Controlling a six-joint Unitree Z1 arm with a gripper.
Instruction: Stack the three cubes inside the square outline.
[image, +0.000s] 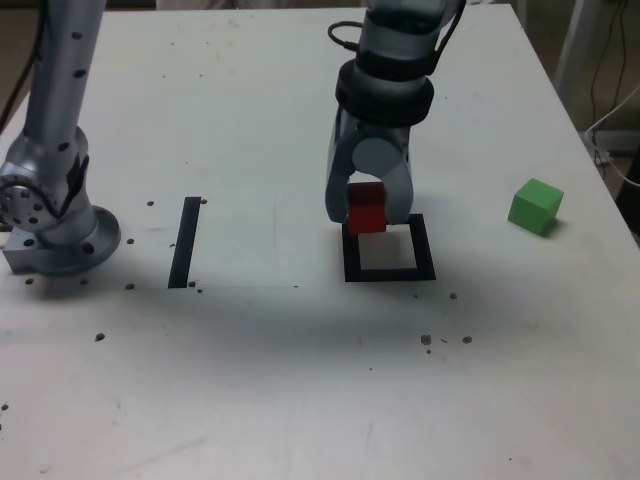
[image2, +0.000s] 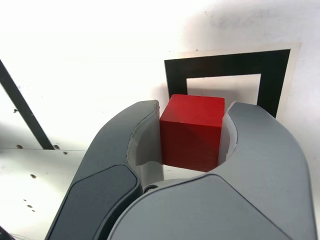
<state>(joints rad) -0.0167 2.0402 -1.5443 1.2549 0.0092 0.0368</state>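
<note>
My gripper (image: 367, 212) is shut on the red cube (image: 366, 208), held just above the table at the far edge of the black square outline (image: 389, 272). In the wrist view the red cube (image2: 192, 131) sits clamped between the two grey fingers (image2: 137, 137), with the square outline (image2: 225, 65) just beyond it. The green cube (image: 535, 206) rests on the table toward the exterior view's right, apart from the outline. The yellow cube is out of view.
A straight black strip (image: 185, 242) lies on the white table (image: 300, 380) at the exterior view's left, also seen as the black strip (image2: 22, 107) in the wrist view. The arm's grey base (image: 55, 225) stands at the far left. Small dark specks dot the table.
</note>
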